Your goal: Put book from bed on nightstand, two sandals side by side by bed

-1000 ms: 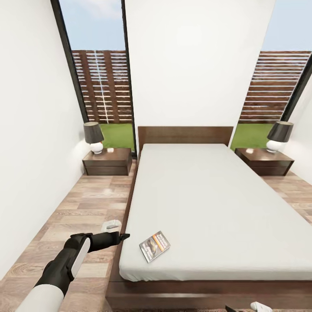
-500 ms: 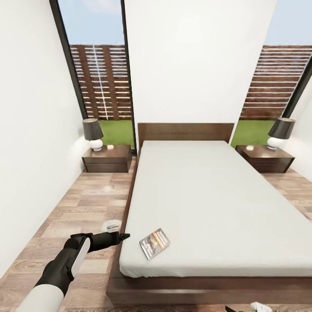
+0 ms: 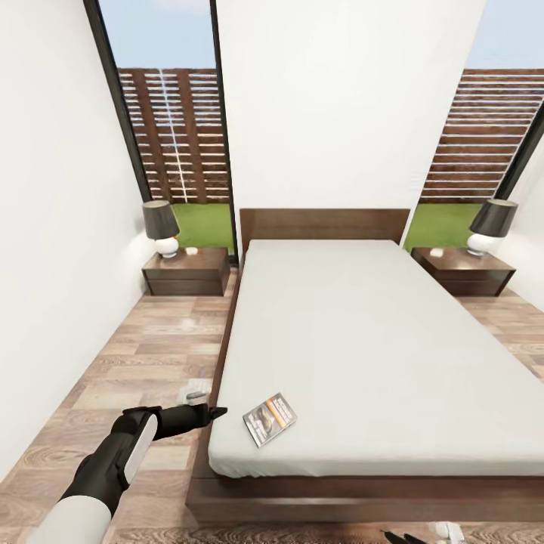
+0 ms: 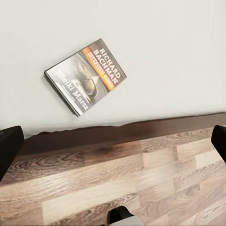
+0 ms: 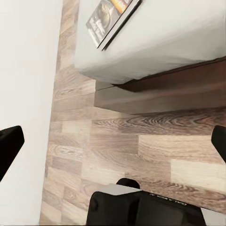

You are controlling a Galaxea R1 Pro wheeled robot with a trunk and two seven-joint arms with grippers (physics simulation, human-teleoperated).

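book (image 3: pixel 270 419) lies flat near bed's (image 3: pixel 378 355) corner

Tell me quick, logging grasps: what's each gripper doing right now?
Left gripper: open, holding nothing.
Right gripper: open, holding nothing.

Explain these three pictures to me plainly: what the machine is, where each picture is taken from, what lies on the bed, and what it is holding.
These are a simulator's renders of a wheeled robot with two arms. The wide picture comes from a camera on its head, looking down a bedroom. The other two come from cameras near each gripper, looking along its fingers.

A book lies flat on the grey bed, near the corner closest to the robot. The cover reads "Richard Bachman". Two nightstands flank the headboard, one on the left and one on the right, each with a lamp.

The left gripper hangs over the floor beside the bed, short of the book. In both wrist pictures the dark fingertips sit far apart at the edges, so both grippers are open and hold nothing.
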